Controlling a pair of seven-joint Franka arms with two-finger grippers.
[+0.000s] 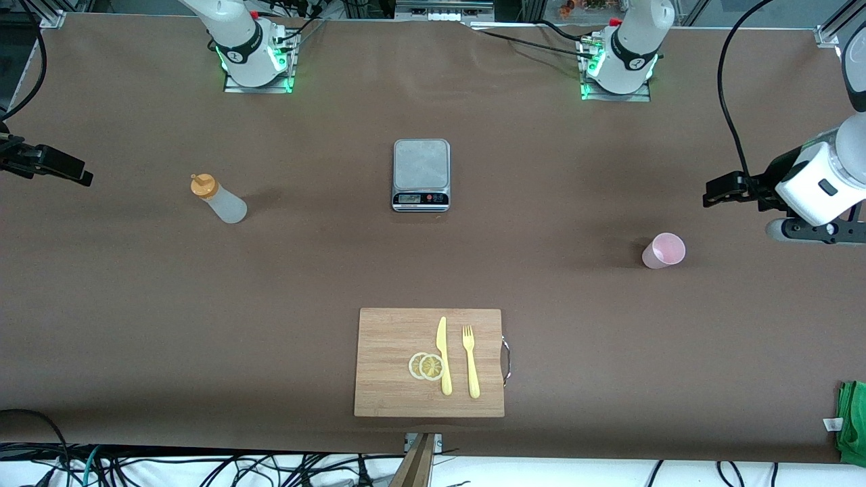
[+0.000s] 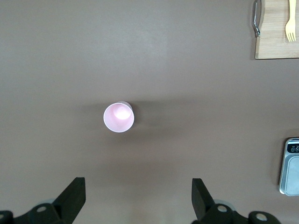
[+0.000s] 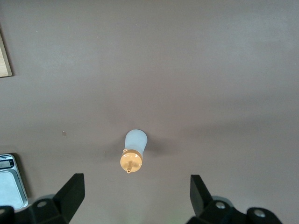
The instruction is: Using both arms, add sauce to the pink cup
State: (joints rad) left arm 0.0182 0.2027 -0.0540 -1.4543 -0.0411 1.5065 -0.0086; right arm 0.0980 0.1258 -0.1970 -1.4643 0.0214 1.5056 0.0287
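The sauce bottle (image 1: 218, 199), translucent white with an orange nozzle cap, stands upright on the brown table toward the right arm's end; it also shows in the right wrist view (image 3: 133, 149). My right gripper (image 1: 80, 176) (image 3: 137, 193) is open and empty, over the table's edge at that end, apart from the bottle. The pink cup (image 1: 664, 251) stands upright and looks empty toward the left arm's end; it also shows in the left wrist view (image 2: 118, 117). My left gripper (image 1: 712, 195) (image 2: 138, 196) is open and empty, over the table beside the cup, apart from it.
A grey kitchen scale (image 1: 421, 174) sits mid-table. A wooden cutting board (image 1: 385, 365) nearer the front camera carries a yellow knife (image 1: 443, 355), a yellow fork (image 1: 470, 362) and lemon slices (image 1: 426, 366). A green cloth (image 1: 854, 423) lies at the table's corner by the left arm's end.
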